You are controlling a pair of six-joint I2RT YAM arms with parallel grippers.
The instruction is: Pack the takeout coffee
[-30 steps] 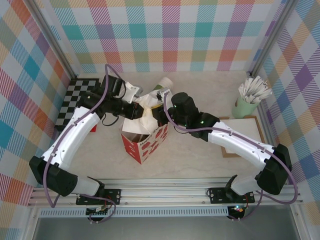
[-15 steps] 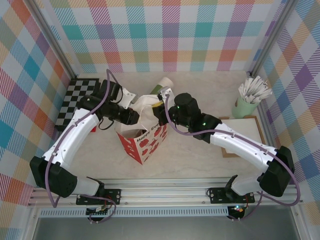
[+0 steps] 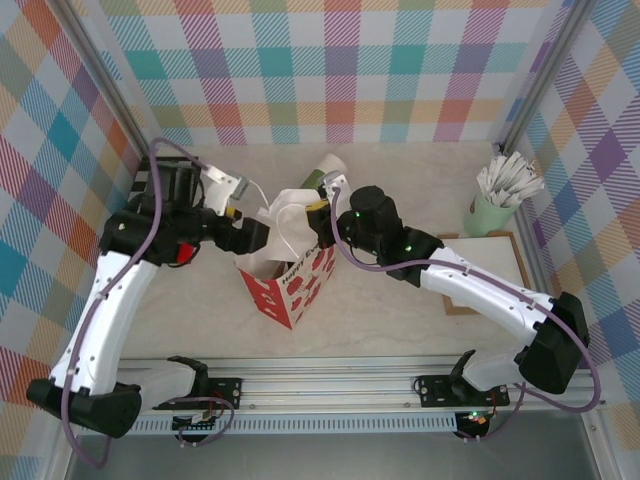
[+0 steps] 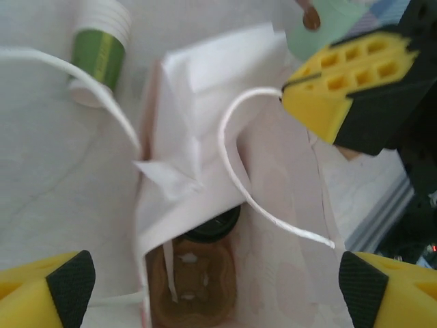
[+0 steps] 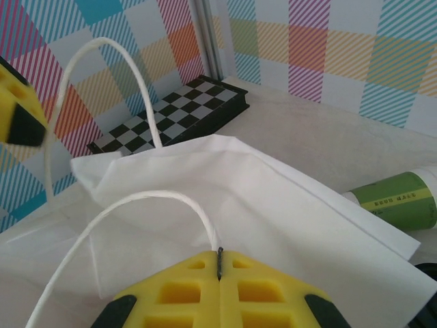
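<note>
My left claw (image 3: 258, 234) hangs spread wide over the open mouth of the paper gift bag (image 3: 296, 284), which stands on the pale worktop (image 3: 400, 320) between my two arms. It grips nothing, and from its wrist camera the two yellow fingertips (image 4: 46, 287) sit far apart at the bottom corners of the view. My right claw (image 3: 318, 213) is pinched tight on one of the bag's white string handles (image 5: 136, 205), the cord running straight into the seam between its closed fingers. The takeout coffee (image 4: 213, 225) is down inside the bag: its round black lid shows deep in the opening, partly tucked under a fold of white paper, beside a rounded brown shape. The cup's body cannot be made out from here. A stack of lidless green cups (image 3: 325, 168) lies on its side on the worktop just behind the bag. A black-and-white checkered board (image 5: 177, 116) rests toward the far left corner, and a pale green cup of white sticks (image 3: 503, 195) stands well off to the right, near a wooden board (image 3: 490, 275).
</note>
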